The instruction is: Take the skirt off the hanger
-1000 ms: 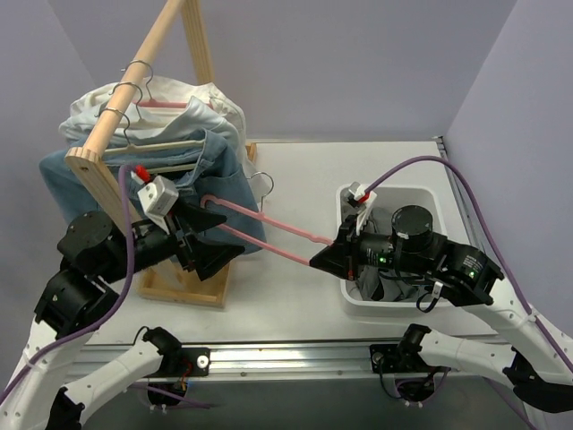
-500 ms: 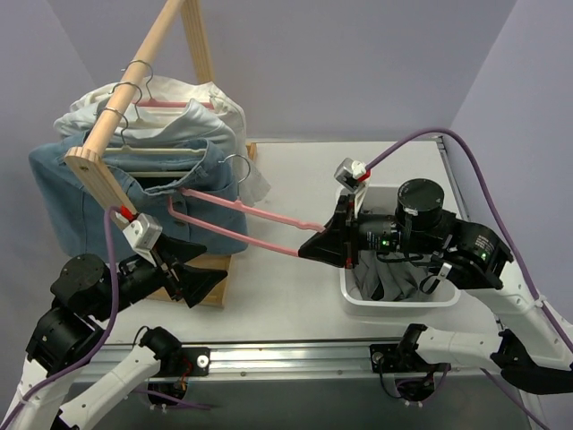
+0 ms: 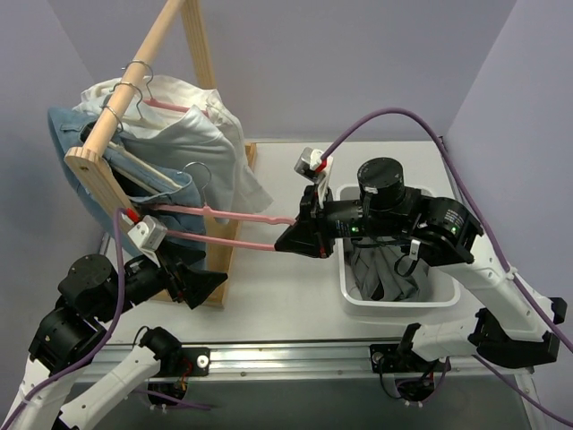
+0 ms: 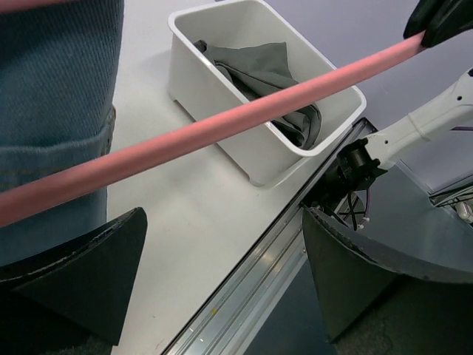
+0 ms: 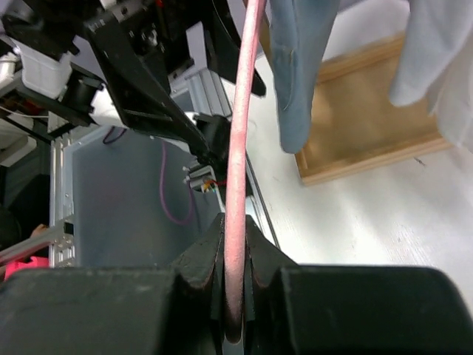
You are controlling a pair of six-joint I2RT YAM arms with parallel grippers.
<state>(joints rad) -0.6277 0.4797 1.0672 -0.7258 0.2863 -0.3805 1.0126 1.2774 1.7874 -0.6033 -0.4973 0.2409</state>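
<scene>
Right claw (image 3: 294, 238), clamped on the bare pink hanger (image 3: 237, 216), has swung it away from the bin (image 3: 394, 303) toward the wooden rack (image 3: 134, 98) at the table's left edge. Left claw (image 3: 199, 283) hangs wide and empty beneath. The skirt (image 3: 383, 273) lies in the bin near the right edge, so removal appears complete.

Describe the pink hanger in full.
The hanger is slim pink plastic with a silver wire hook, bare of clothing. It lies roughly level above the table, one end clamped in the shut right gripper, the other reaching to the denim garment. The hook appears clear of the wooden rail.
</scene>
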